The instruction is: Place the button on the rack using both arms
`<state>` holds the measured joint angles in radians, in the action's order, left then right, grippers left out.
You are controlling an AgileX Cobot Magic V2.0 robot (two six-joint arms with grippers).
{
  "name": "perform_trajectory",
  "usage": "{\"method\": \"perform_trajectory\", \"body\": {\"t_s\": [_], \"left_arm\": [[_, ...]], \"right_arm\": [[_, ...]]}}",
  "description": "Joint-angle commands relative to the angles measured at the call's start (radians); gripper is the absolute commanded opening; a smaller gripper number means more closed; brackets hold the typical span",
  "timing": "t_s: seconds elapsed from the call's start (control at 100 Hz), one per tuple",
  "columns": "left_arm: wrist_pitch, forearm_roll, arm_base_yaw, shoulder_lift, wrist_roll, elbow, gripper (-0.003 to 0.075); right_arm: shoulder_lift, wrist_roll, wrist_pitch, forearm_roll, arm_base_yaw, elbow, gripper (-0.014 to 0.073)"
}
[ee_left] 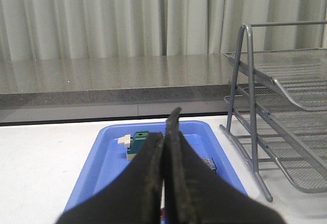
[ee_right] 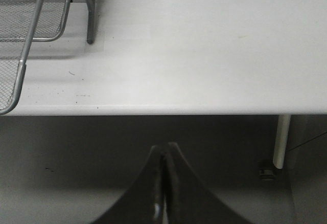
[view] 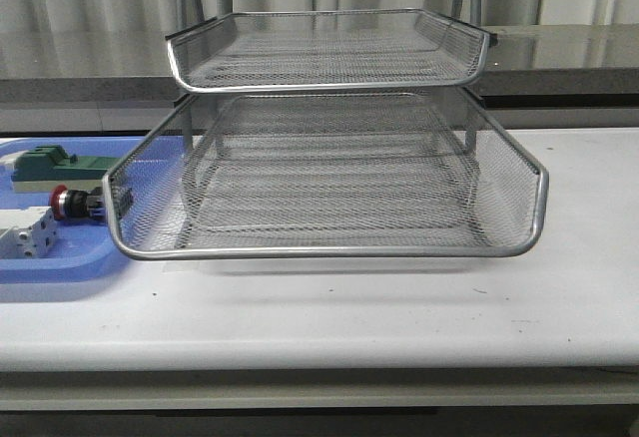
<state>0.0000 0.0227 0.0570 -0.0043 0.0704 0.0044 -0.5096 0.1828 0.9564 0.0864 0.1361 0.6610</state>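
Observation:
The button [view: 78, 203], with its red cap and black collar, lies on its side in the blue tray [view: 60, 267] at the left, just beside the rack's left rim. The silver wire-mesh rack [view: 329, 173] stands mid-table with a lower tray pulled toward me. No arm shows in the front view. My left gripper [ee_left: 166, 132] is shut and empty, above the blue tray [ee_left: 102, 157]; a small part of the button [ee_left: 210, 163] shows beside my fingers. My right gripper [ee_right: 164, 150] is shut and empty, above and in front of the table's front edge.
A green flat block [view: 55, 165] and a white-grey block [view: 25, 232] share the blue tray with the button. The green block also shows in the left wrist view [ee_left: 137, 141]. The rack's legs [ee_left: 245, 106] stand right of the tray. A table leg [ee_right: 281, 139] hangs at the right.

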Motion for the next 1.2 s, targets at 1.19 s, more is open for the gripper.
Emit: {"method": "perform_trajectory", "body": {"t_s": [1.19], "left_arm": [[0.097,-0.073,0.008,0.175,0.009,-0.284,-0.0020]], "right_arm": [[-0.002,0.003,-0.051,0.019,-0.002,0.035,-0.0068]]}}
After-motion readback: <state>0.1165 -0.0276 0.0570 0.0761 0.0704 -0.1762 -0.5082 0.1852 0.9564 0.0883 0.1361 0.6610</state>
